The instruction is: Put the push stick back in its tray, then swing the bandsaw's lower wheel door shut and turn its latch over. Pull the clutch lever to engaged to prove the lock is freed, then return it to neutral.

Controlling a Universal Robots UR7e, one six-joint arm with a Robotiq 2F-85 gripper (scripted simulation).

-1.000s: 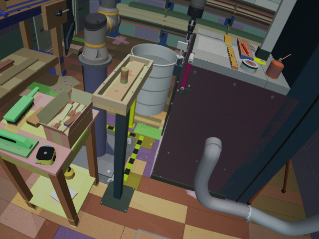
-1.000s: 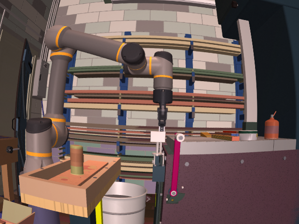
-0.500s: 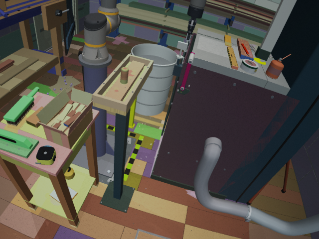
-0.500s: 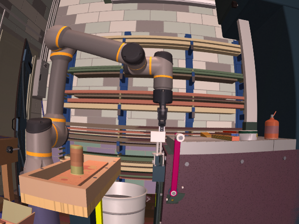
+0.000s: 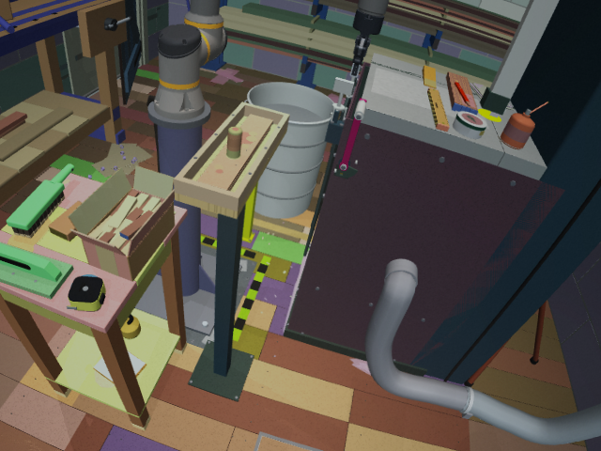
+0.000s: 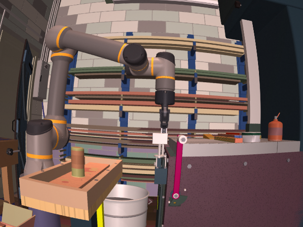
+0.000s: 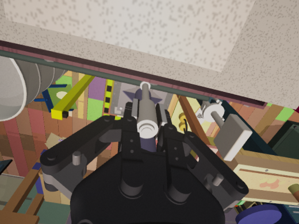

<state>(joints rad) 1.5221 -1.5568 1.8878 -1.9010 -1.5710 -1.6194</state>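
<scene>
The push stick (image 5: 235, 142) (image 6: 77, 162), a short brown and olive cylinder, stands upright in its wooden tray (image 5: 232, 155) (image 6: 69, 178) on a dark post. The bandsaw's dark maroon lower wheel door (image 5: 417, 242) (image 6: 232, 188) lies flat against the cabinet. At the door's upper left corner the grey latch handle (image 7: 146, 115) with its white tab (image 5: 343, 87) (image 6: 160, 138) is held in my closed gripper (image 5: 357, 62) (image 6: 163, 128) (image 7: 147, 130), which hangs straight down over it. The magenta clutch lever (image 5: 350, 138) (image 6: 178, 167) with a white knob stands just right of the latch.
A grey bucket (image 5: 290, 145) (image 6: 124, 207) sits between the tray post and the saw. The saw table (image 5: 437, 111) carries blocks, a tape roll and an oil can (image 5: 518, 127). A grey dust hose (image 5: 417, 349) curves across the floor, and a side table (image 5: 73, 242) stands left.
</scene>
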